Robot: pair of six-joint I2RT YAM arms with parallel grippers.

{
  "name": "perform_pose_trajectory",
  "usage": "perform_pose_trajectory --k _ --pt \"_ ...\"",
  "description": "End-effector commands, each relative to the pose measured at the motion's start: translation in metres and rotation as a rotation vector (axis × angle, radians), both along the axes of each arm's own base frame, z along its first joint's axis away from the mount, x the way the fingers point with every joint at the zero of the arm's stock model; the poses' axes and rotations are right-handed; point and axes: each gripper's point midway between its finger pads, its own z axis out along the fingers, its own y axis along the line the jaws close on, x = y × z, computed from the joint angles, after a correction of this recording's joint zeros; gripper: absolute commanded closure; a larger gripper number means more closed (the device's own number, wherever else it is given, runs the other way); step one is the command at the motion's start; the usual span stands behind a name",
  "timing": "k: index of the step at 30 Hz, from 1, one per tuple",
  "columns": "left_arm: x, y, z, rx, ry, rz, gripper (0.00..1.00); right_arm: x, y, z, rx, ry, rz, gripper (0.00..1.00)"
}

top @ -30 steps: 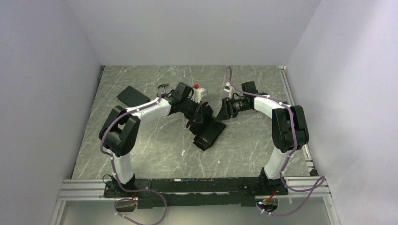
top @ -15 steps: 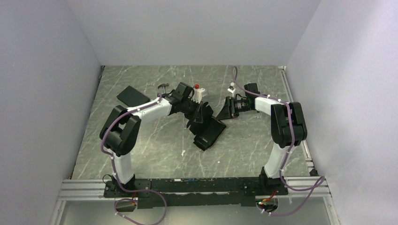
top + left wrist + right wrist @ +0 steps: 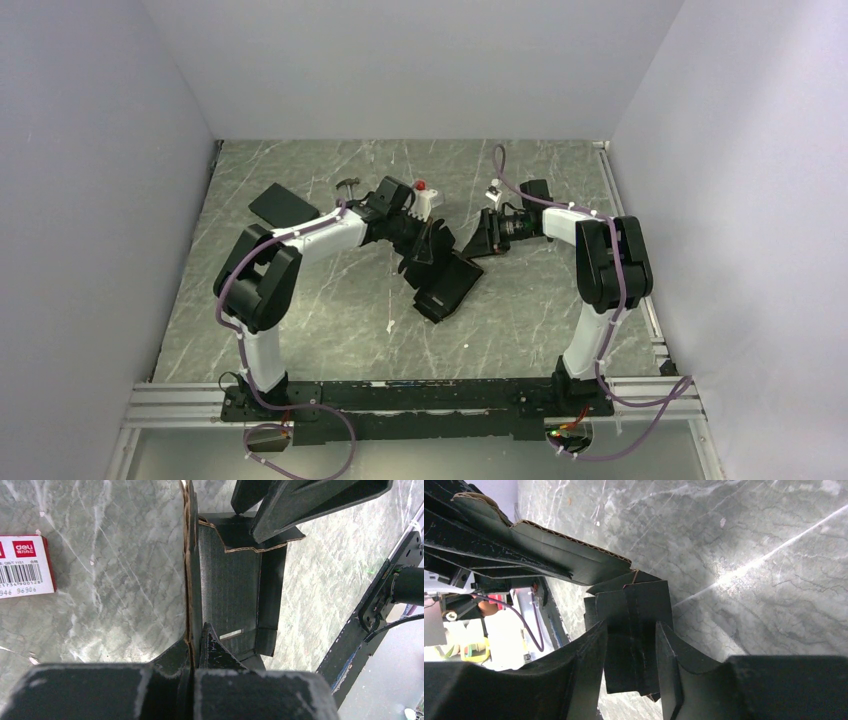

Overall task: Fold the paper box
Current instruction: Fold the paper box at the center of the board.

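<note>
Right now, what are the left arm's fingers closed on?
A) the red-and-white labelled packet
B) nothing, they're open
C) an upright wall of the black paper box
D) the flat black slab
C: in the left wrist view the left fingers are pinched shut on an upright wall of the paper box, and the labelled packet lies apart from them.
</note>
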Motion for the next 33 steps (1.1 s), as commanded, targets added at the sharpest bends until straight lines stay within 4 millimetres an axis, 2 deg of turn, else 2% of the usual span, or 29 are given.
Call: perform_pose_trajectory --k 1,13,14,15,16,20,25,33 --pt "0.018 -0.016 0.016 -0.036 -0.093 -0.011 1.00 -0.010 0.005 -0.002 -0.033 0.001 0.049 0.54" --pt "0.018 -0.015 0.016 0.008 -0.101 -0.005 1.00 -0.013 0.008 -0.009 -0.141 -0.071 0.104 0.61" --pt "0.018 -0.014 0.016 0.012 -0.102 -0.002 1.00 -0.010 0.009 0.019 -0.137 -0.164 0.100 0.61" --pt "0.019 -0.014 0.016 0.019 -0.103 -0.001 1.00 -0.013 0.009 -0.007 -0.158 -0.095 0.110 0.60" --pt "0.019 -0.014 0.016 0.028 -0.107 0.001 1.00 -0.014 0.008 -0.011 -0.165 -0.088 0.113 0.60" --pt "0.019 -0.014 0.016 0.056 -0.114 0.005 1.00 -0.013 0.009 -0.009 -0.163 -0.095 0.116 0.54" --pt "0.017 -0.013 0.015 0.108 -0.127 0.008 1.00 -0.013 0.009 -0.006 -0.175 -0.122 0.124 0.54" --pt "0.017 -0.018 0.020 0.151 -0.153 0.008 1.00 -0.013 0.008 -0.010 -0.244 -0.170 0.134 0.61"
